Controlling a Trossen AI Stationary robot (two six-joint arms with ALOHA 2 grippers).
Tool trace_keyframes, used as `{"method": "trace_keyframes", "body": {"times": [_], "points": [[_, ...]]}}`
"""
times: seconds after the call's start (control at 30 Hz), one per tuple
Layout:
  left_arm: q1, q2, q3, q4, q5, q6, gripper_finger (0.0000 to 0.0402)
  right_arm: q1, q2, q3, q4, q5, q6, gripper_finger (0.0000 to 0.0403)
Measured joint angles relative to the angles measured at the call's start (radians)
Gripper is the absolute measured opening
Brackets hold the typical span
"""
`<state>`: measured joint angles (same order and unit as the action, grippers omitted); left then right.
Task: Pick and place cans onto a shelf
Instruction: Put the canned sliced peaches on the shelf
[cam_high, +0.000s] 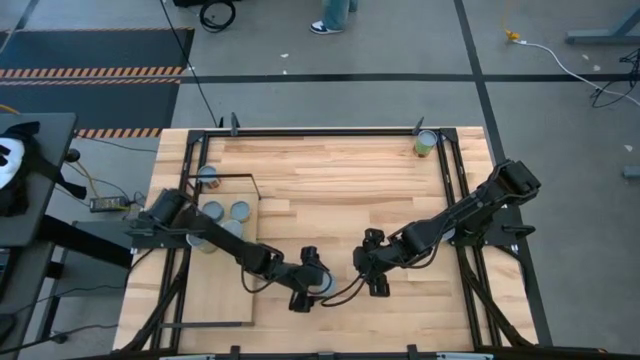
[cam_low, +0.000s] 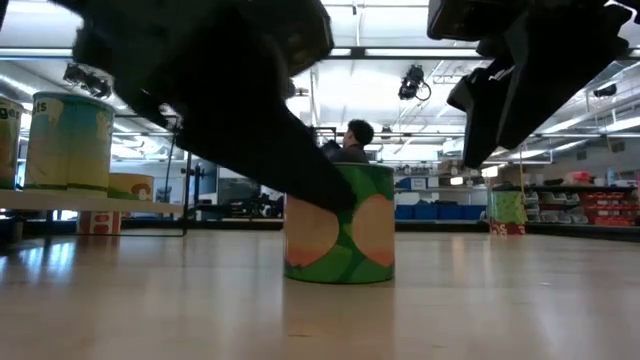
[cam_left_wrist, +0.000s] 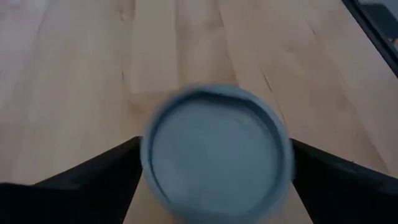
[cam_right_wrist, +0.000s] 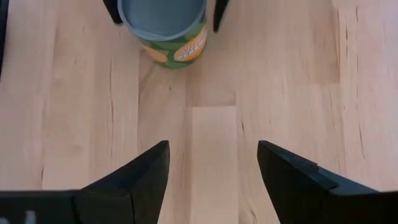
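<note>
I have the left gripper (cam_high: 318, 287) over the can (cam_high: 322, 283) I am after, which stands upright on the bare tabletop (cam_high: 340, 180), well apart from the shelf (cam_high: 236, 310) and toward the table's middle from it. In the left wrist view the can's pale-blue lid (cam_left_wrist: 217, 149) fills the gap between my 2 fingers (cam_left_wrist: 102, 174), which are spread wide, 1 on each side, with a thin strip of wood still showing beside at least 1 of them, so I judge nothing is pinched yet.

The right gripper (cam_high: 372, 268) waits farther from the shelf than this can, just beside it, its jaws apart and holding nothing; its own view looks across plain wood at the can (cam_right_wrist: 165, 31).

How it will handle, by my reading: a stiff metal cylinder, so it should not give under a firm squeeze. The printed green side (cam_low: 340, 235) looks smooth and probably slippery. I cannot tell whether it is full, so I would expect some weight. I would close on the side wall below the lid's rim, across the widest line, keeping it vertical.

4 cans (cam_high: 226, 212) already stand on the shelf, and 1 more (cam_high: 426, 143) sits at the table's far corner from it.
</note>
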<state>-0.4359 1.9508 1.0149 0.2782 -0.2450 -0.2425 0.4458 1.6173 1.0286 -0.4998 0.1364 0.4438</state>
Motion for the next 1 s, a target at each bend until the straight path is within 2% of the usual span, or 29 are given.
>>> {"method": "trace_keyframes", "body": {"times": [0.13, 0.3, 0.4, 0.5, 0.53, 0.73, 0.87, 1.0], "points": [[0.008, 0.030, 0.000, 0.059, -0.025, -0.001, 0.0385, 0.004, 0.000, 0.000, -0.004, -0.008, 0.016, 0.0250], [0.017, 0.041, -0.001, 0.057, -0.024, -0.001, 0.0376, 0.012, 0.000, 0.000, -0.009, -0.028, 0.028, 0.0250], [0.020, 0.039, -0.001, 0.054, -0.024, -0.021, 0.0344, 0.016, 0.000, 0.000, -0.012, -0.030, 0.028, 0.0250], [0.020, 0.008, 0.014, 0.004, -0.024, -0.027, 0.0293, 0.017, 0.000, 0.000, -0.013, -0.030, 0.028, 0.0250], [0.020, -0.011, 0.032, -0.030, -0.024, -0.028, 0.0278, 0.017, 0.000, 0.000, -0.014, -0.030, 0.028, 0.0250], [0.008, -0.175, 0.129, -0.411, -0.025, -0.062, 0.0277, 0.017, 0.000, 0.000, -0.010, -0.025, 0.025, 0.0250], [-0.027, -0.328, 0.107, -0.634, -0.059, -0.129, 0.0277, 0.015, 0.000, 0.000, -0.005, -0.004, 0.027, 0.0250], [-0.108, -0.494, 0.053, -0.867, -0.119, -0.240, 0.0277, 0.010, 0.000, 0.000, 0.010, 0.003, 0.045, 0.0250]]}}
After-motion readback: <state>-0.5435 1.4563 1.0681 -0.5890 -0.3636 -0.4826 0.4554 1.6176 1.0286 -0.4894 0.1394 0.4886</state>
